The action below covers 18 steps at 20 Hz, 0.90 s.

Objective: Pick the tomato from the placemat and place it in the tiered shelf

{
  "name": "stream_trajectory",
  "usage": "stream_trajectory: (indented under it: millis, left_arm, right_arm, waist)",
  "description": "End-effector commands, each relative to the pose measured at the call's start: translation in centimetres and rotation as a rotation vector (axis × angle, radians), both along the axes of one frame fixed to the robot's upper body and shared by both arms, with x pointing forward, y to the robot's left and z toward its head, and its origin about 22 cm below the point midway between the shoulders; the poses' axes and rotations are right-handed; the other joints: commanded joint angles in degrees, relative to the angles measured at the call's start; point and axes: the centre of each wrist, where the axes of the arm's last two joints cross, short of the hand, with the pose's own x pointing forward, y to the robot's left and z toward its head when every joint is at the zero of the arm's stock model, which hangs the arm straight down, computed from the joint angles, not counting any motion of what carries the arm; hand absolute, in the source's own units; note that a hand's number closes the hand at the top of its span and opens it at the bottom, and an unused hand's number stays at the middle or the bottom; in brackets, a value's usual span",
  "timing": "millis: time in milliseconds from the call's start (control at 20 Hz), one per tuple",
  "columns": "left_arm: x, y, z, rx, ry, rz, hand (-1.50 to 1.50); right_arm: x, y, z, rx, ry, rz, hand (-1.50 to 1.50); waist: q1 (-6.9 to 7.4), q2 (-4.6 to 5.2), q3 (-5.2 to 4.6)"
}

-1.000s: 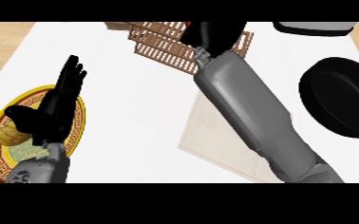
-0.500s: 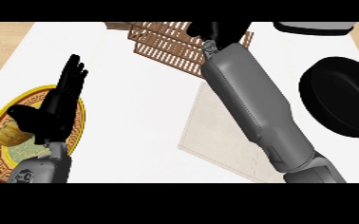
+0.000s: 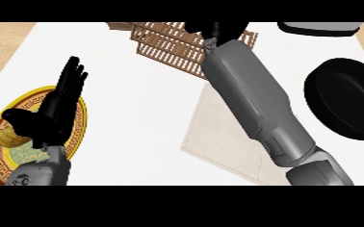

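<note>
The tiered shelf (image 3: 167,45), a brown slatted rack, lies at the counter's back centre. My right forearm stretches diagonally across the beige placemat (image 3: 220,139), and my right hand (image 3: 217,30) is over the shelf's back right part, cut off by the view's top edge. No tomato shows anywhere; the visible part of the placemat is bare, and the hand hides whatever lies under it. My left hand (image 3: 57,106) rests open at the left, fingers up, above a yellow plate.
A yellow plate (image 3: 82,120) with an ornate rim lies at the front left, a brownish food item (image 3: 8,134) on it. A black round dish (image 3: 341,96) sits at the right. A dark grey-rimmed object (image 3: 316,27) shows at the back right.
My right forearm has shifted slightly to the right and further back over the shelf. My left hand has stayed where it was.
</note>
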Motion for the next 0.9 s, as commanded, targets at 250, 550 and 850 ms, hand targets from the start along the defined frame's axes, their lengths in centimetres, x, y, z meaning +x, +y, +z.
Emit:
stream_trajectory:
  millis: [250,550,850]
  left_arm:
    - [-0.2,0.4,-0.5,-0.006,0.014,0.038,0.0]
    - [-0.7,1.0,-0.5,-0.003,0.026,0.095,0.0]
    - [-2.5,3.3,-2.3,0.008,0.06,0.135,0.0]
  right_arm:
    - [0.1,1.0,2.2,0.239,-0.227,-0.062,-1.5]
    - [-0.3,0.6,3.9,0.315,-0.259,-0.145,-1.5]
    - [-2.2,-1.4,4.8,0.363,-0.205,-0.186,-1.5]
  waist:
    - [-2.64,-0.67,-0.01]
    - [-5.27,-1.87,0.0]
    - [-7.6,-3.03,-0.02]
